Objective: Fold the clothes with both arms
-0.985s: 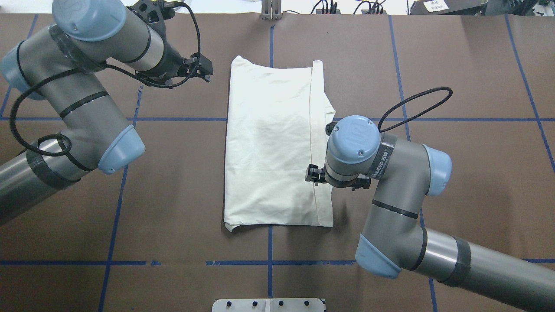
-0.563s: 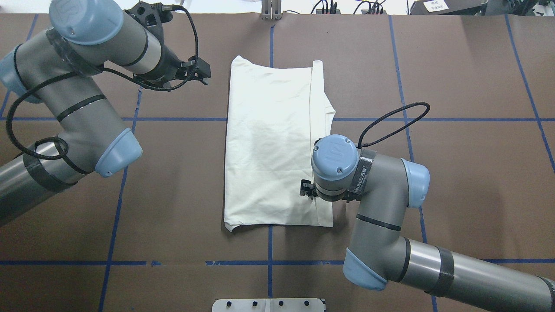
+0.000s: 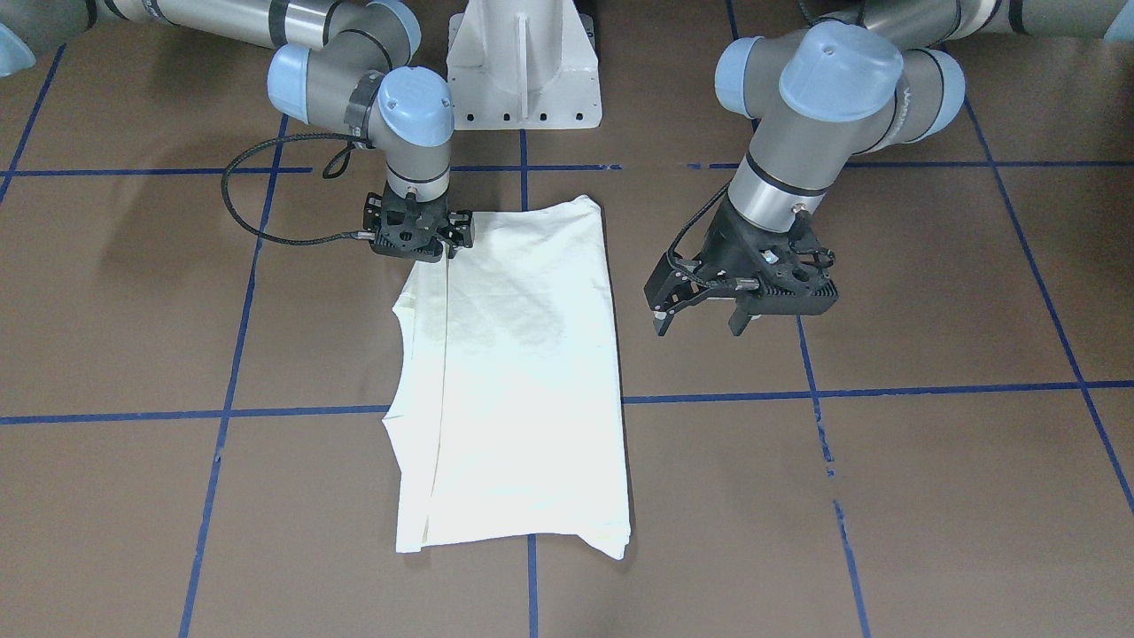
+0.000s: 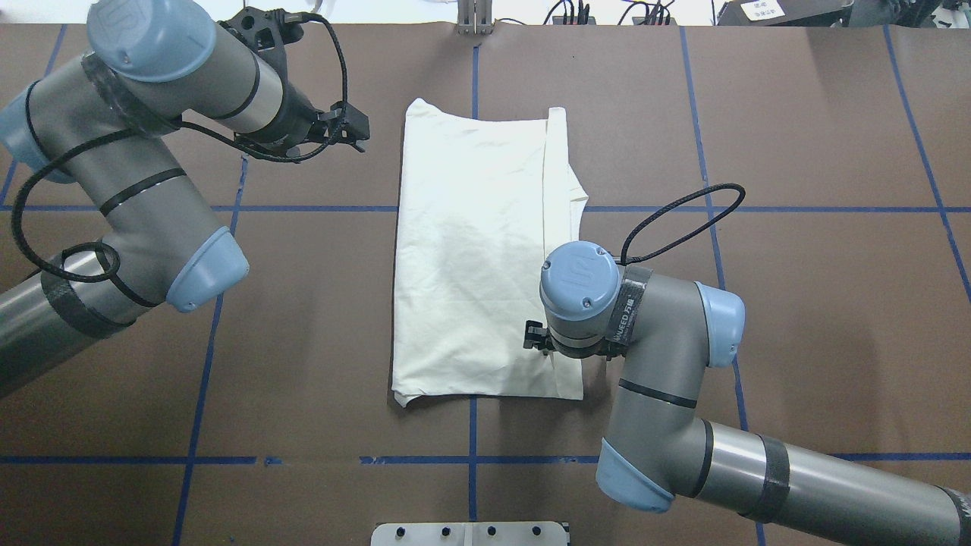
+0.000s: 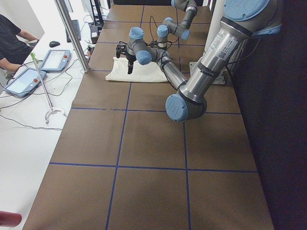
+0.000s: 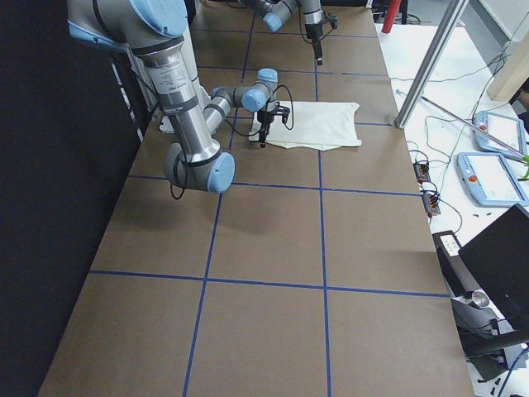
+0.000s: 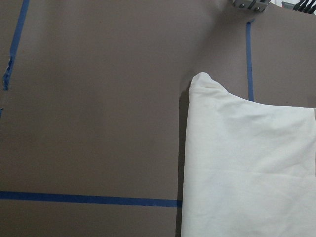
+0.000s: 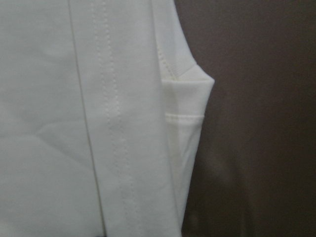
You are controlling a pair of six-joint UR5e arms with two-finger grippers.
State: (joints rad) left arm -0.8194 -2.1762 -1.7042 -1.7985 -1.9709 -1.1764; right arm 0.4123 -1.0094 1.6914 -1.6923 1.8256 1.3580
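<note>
Shirt [image 4: 470,250] was lying plain side up mid-table [image 4: 796,303], a long narrow rectangle with its long axis running straight away from the robot. Right gripper [image 3: 423,237] was the closer one, down at the folded strip by the near right corner; couldn't tell if its jaws were spread or pinched. Left gripper [image 3: 698,323] hung spread wide off the left long edge, not touching. My guess: an end-to-end fold next. Brown table showed on both long sides.

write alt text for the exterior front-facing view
A cream shirt, folded into a long rectangle, lies flat on a brown table. The right gripper is over the shirt's corner nearest the robot's base; the left gripper hangs open beside the shirt.
</note>
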